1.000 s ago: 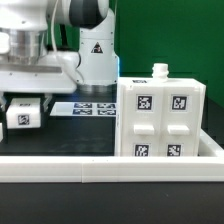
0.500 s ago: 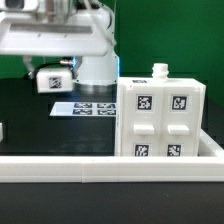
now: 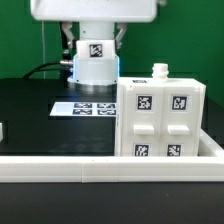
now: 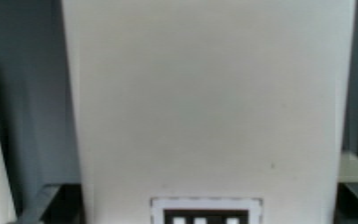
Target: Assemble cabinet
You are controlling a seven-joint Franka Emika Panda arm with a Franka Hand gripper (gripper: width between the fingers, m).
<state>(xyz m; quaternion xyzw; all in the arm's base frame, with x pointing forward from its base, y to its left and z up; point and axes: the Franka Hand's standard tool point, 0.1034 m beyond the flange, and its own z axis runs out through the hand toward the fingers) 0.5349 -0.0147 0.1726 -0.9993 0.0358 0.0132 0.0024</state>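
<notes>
The white cabinet body (image 3: 160, 115) stands at the exterior view's right, with several black-and-white tags on its front and a small knob (image 3: 158, 70) on top. My gripper (image 3: 95, 38) hangs high, left of the body. It is shut on a white cabinet piece (image 3: 96, 62) with a tag on it, held well above the table. In the wrist view this piece (image 4: 194, 100) fills most of the picture, with its tag (image 4: 208, 212) near the edge. My gripper (image 4: 194, 205) shows only as dark fingers at both sides of the piece.
The marker board (image 3: 85, 107) lies flat on the black table behind and left of the cabinet body. A white rail (image 3: 110, 170) runs along the front. A small white part (image 3: 2, 130) shows at the exterior view's left edge.
My gripper has carried the tagged white piece up off the table at the exterior view's left and across toward the right, to a spot high in front of the marker board.
</notes>
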